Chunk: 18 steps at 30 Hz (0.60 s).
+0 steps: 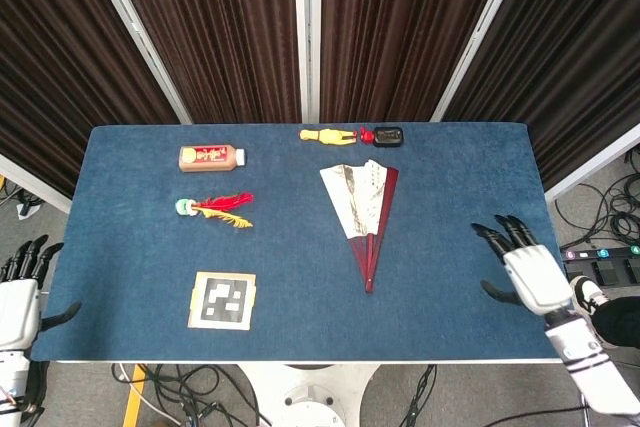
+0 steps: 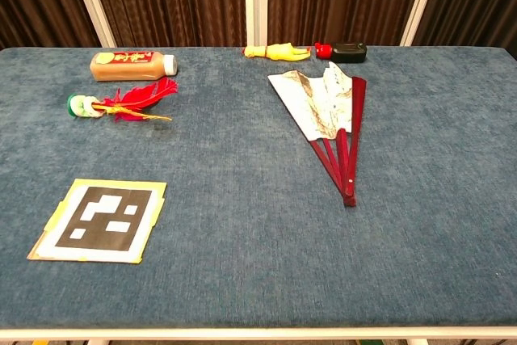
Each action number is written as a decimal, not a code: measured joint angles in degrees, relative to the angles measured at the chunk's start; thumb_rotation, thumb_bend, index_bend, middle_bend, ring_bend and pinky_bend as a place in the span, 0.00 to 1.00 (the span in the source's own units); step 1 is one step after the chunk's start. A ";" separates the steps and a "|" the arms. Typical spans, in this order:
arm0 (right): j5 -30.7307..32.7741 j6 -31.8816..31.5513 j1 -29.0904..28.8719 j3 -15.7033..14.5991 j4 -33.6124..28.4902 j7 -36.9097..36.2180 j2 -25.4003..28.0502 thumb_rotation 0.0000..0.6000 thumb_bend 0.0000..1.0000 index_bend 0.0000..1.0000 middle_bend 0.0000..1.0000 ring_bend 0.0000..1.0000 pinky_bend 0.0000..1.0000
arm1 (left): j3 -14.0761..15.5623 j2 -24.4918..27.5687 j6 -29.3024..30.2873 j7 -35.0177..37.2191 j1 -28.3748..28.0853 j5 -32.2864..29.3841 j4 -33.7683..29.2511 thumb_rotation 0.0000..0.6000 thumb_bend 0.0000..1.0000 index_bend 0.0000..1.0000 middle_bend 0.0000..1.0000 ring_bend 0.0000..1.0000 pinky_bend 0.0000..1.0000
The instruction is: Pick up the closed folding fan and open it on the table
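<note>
The folding fan (image 1: 362, 209) lies partly spread on the blue table, its white painted leaf toward the back and its dark red ribs meeting at a pivot nearer me; the chest view shows the fan (image 2: 327, 119) right of centre. My right hand (image 1: 522, 267) hovers over the table's front right area, fingers apart, holding nothing, well to the right of the fan's pivot. My left hand (image 1: 20, 292) hangs off the table's left front corner, fingers spread and empty. Neither hand appears in the chest view.
A brown bottle (image 1: 211, 156) and a red feathered shuttlecock (image 1: 217, 208) lie at the left. A yellow toy (image 1: 329, 134) and a black-and-red object (image 1: 382, 134) sit at the back edge. A printed marker card (image 1: 222, 300) lies front left.
</note>
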State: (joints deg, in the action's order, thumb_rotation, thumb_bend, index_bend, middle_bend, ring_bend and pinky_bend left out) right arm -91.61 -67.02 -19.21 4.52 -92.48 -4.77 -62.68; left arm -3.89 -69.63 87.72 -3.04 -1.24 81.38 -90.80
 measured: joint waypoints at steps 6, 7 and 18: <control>2.30 11.05 -9.46 2.45 10.33 0.31 -10.17 1.00 0.05 0.30 0.30 0.00 0.01 | 0.25 0.03 0.10 0.60 0.61 -0.56 0.29 1.00 0.00 0.22 0.19 0.10 0.17; 2.70 12.18 -10.65 2.75 12.32 0.42 -11.96 1.00 0.05 0.31 0.30 0.00 0.01 | 0.30 0.04 0.10 0.67 0.70 -0.65 0.33 1.00 0.00 0.22 0.19 0.10 0.17; 5.68 19.08 -21.38 4.73 35.20 2.37 -31.34 1.00 0.09 0.38 0.31 0.00 0.01 | 0.25 0.18 -0.03 0.85 0.94 -1.01 0.14 1.00 0.00 0.22 0.18 0.10 0.17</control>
State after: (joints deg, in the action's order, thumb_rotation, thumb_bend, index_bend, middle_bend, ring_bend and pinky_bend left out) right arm -85.93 -47.94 -40.59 9.25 -57.28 -2.40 -94.01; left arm -3.63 -69.45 87.69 -2.19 -0.30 80.37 -90.66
